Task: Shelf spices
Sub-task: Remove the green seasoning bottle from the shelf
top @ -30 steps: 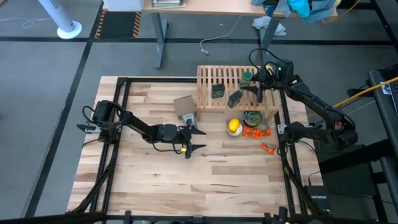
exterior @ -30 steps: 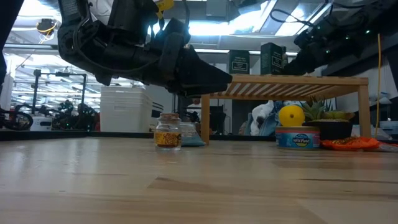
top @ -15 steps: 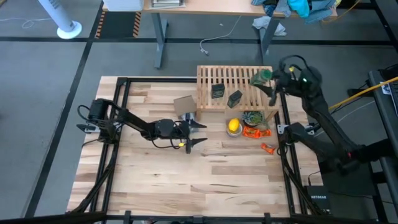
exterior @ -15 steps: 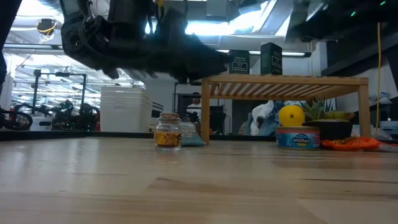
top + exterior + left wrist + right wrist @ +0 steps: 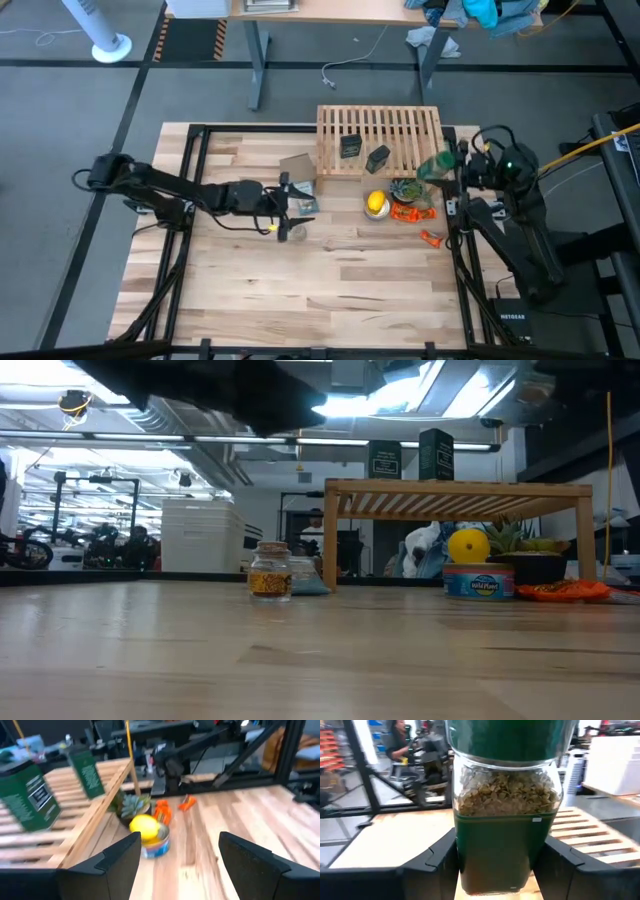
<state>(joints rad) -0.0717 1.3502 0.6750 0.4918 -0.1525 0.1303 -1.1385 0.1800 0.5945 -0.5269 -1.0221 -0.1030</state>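
A green bottle (image 5: 433, 165) is gripped by the right tool (image 5: 452, 168) and held in the air just off the right end of the shelf (image 5: 380, 140), near the worktop's (image 5: 250, 290) far right corner; it has been picked up from the shelf and is being carried away from the others. In the right wrist view the bottle (image 5: 506, 805) is seen upright between the fingers (image 5: 427, 865), with a dark green cap, clear sides showing pale flakes, and a green label below. Two dark tins (image 5: 363, 152) already stand on the shelf. The small glass jar (image 5: 269, 570) is left on the worktop by the shelf's left end. The left tool (image 5: 288, 203) is held open well above it, rising and drawing away.
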